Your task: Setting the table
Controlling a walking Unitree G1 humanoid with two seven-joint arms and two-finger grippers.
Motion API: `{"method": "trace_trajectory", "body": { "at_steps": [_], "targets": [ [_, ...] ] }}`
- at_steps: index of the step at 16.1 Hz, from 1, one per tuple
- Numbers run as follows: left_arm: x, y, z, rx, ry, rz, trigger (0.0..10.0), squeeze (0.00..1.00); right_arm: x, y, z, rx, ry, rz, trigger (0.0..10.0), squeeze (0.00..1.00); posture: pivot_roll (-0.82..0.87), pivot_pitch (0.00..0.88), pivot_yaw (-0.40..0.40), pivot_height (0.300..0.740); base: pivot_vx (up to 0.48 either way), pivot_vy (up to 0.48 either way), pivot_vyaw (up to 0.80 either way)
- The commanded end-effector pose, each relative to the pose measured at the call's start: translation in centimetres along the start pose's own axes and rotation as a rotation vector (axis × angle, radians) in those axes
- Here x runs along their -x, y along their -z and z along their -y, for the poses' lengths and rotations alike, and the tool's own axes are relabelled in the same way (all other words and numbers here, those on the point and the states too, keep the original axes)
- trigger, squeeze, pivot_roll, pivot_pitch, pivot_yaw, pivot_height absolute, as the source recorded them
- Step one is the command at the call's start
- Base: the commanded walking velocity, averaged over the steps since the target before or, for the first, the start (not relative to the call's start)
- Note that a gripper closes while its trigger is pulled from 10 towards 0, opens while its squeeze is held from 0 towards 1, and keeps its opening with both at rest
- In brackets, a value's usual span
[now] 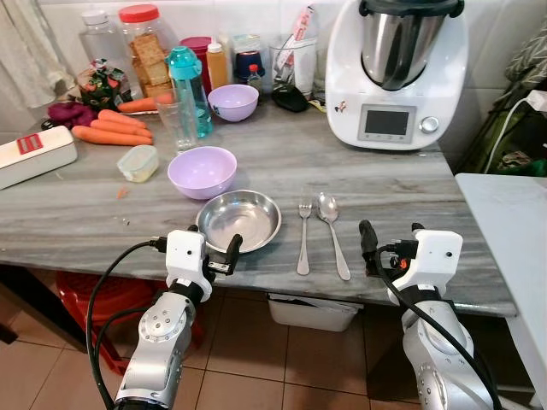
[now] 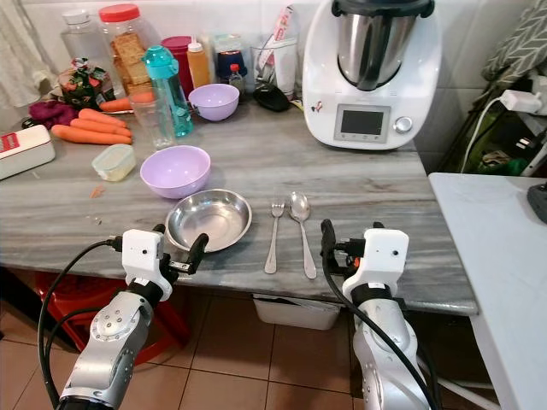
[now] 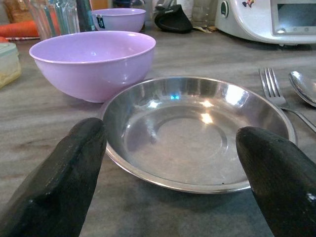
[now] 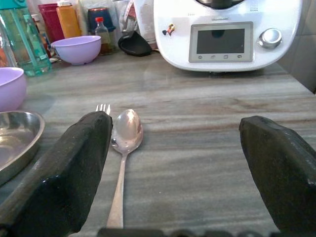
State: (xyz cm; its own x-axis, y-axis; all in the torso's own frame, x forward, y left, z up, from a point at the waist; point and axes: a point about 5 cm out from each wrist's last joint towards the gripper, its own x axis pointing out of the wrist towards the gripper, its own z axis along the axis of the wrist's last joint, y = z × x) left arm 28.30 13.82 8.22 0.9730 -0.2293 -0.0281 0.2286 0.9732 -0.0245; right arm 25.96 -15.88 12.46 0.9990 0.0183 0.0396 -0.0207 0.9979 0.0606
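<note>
A steel plate lies near the front edge of the grey marble counter. To its right a fork and a spoon lie side by side, handles toward me. Behind the plate is a purple bowl, and a second purple bowl stands farther back. My left gripper hovers open at the counter edge just in front of the plate; the left wrist view frames the plate between its fingers. My right gripper is open at the edge, right of the spoon.
A white food processor stands at the back right. Carrots, a teal bottle, a glass, jars and a small container crowd the back left. A white table adjoins on the right.
</note>
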Motion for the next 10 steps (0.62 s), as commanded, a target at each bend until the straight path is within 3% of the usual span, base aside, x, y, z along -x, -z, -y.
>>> {"method": "trace_trajectory", "body": {
  "at_steps": [1,10],
  "targets": [
    [0.23,0.26,-0.43,-0.011,-0.02,-0.017,10.0,0.0,-0.08,0.06,-0.09,-0.006,-0.004,-0.001,10.0,0.0,-0.03,0.0,0.033,0.74,-0.277,0.0,0.0],
    [0.44,0.38,-0.56,-0.013,-0.032,-0.025,10.0,0.0,-0.05,0.19,-0.1,-0.008,-0.007,-0.008,10.0,0.0,-0.03,0.0,0.028,0.74,-0.29,0.0,0.0]
  ]
}}
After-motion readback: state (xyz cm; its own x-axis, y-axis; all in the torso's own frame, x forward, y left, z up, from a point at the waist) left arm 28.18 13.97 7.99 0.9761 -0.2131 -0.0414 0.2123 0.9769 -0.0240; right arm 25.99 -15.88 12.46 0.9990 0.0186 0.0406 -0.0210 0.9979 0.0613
